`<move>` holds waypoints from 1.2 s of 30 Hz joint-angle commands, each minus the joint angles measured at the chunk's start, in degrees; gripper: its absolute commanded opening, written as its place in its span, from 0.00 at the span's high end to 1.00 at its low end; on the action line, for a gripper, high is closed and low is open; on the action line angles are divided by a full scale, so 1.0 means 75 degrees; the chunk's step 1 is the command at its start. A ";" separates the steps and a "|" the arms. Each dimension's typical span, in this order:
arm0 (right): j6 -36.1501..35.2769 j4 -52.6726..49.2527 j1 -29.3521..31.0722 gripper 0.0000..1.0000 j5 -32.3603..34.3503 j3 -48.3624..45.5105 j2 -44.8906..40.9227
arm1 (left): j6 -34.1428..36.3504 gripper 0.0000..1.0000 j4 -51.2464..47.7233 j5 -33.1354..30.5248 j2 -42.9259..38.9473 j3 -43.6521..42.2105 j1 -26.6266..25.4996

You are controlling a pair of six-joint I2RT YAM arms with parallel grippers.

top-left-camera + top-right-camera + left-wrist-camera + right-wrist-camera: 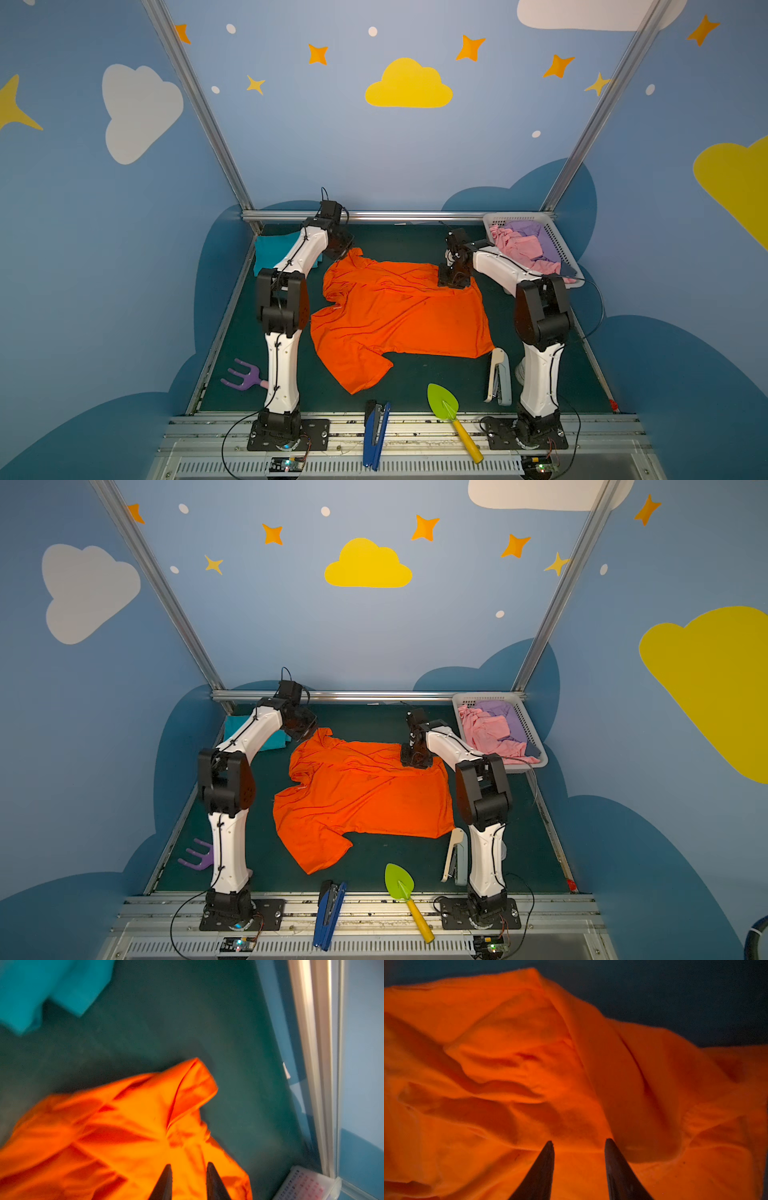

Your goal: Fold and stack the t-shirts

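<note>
The teal t-shirt (pixel 264 253) is lying folded on the desk (pixel 415 245), behind and to the left of the left end effector (pixel 189 1166). The left arm (pixel 282 316) is rising from its base, bending at the elbow and reaching forward and inward, with the wrist tipping down over the far left corner of the orange t-shirt (pixel 399 316). Its fingers (pixel 166 1182) are standing a narrow gap apart, with cloth showing between them and nothing visibly pinched; a bunched sleeve is peaking just beyond the tips. The orange t-shirt is spreading crumpled across the middle of the desk, between the two end effectors and toward the bases. The right arm (pixel 540 316) is bending forward and inward, pointing the right end effector (pixel 579 1142) straight down at the shirt's far right edge. Its fingers (pixel 537 1174) are standing moderately apart above wrinkled cloth; whether the tips are touching it I cannot tell. Just right of it, a white basket (pixel 519 216) is holding pink and purple cloth.
</note>
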 commanded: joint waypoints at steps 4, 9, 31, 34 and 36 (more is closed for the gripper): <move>-0.0243 -0.0872 -0.0136 0.59 0.0923 0.1481 0.1375 | 0.0340 0.74 0.1148 -0.0309 -0.1451 -0.3189 -0.0090; -0.0341 -0.1260 -0.0307 0.57 0.1441 0.2740 0.2226 | 0.0709 0.71 0.1020 -0.0360 -0.1657 -0.4447 -0.0186; -0.1320 0.0625 -0.1180 0.45 0.2506 0.5429 0.2417 | 0.1210 0.65 0.0575 -0.0918 -0.1449 -0.5497 -0.0371; -0.1356 0.0901 -0.1054 0.43 0.2449 0.4647 0.1456 | 0.1212 0.64 0.0504 -0.1072 -0.1757 -0.5633 -0.0427; -0.1385 0.1155 -0.0868 0.42 0.2457 0.3749 0.0632 | 0.1201 0.62 0.0457 -0.1246 -0.2052 -0.5753 -0.0491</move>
